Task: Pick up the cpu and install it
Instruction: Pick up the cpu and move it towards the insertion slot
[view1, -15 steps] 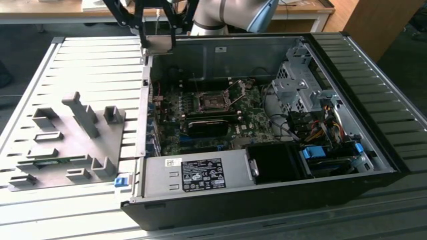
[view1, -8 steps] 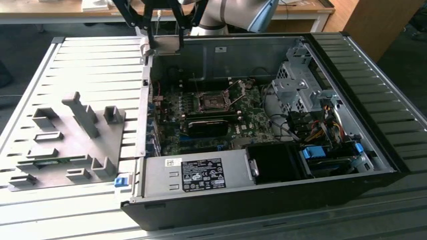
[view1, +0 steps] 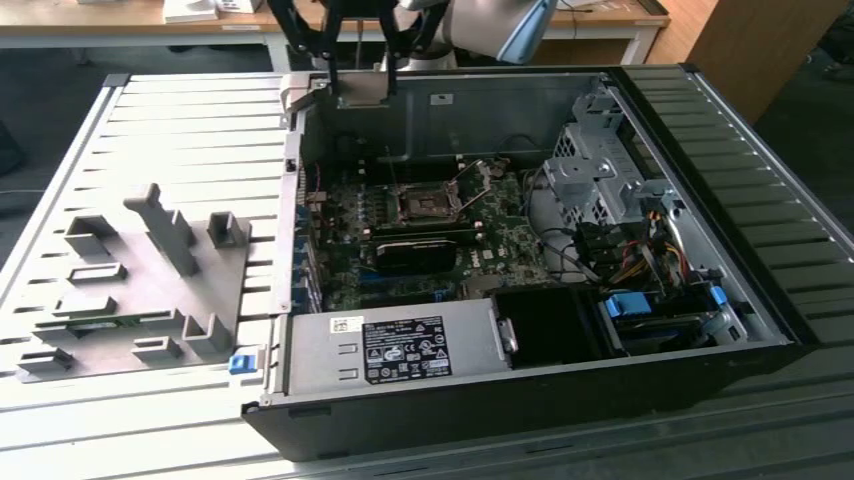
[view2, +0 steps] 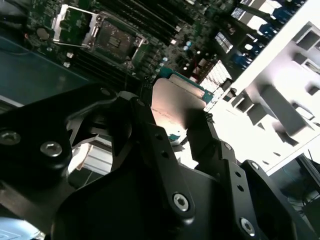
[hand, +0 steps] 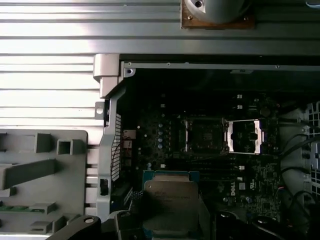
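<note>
Black claw (view2: 169, 122) clamped on two edges of the cpu (view2: 176, 97), metal top showing; the open socket (view2: 112, 40) lies below and beyond, well apart.

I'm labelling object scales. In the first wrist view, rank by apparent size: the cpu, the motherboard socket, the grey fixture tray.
1. grey fixture tray
2. cpu
3. motherboard socket
The cpu is held in the gripper, near the camera, so its lead over the socket is unsure.

Robotics lab: open computer case (view1: 534, 405) on slatted metal bench (view1: 187, 120), desks (view1: 94, 27) behind
</note>
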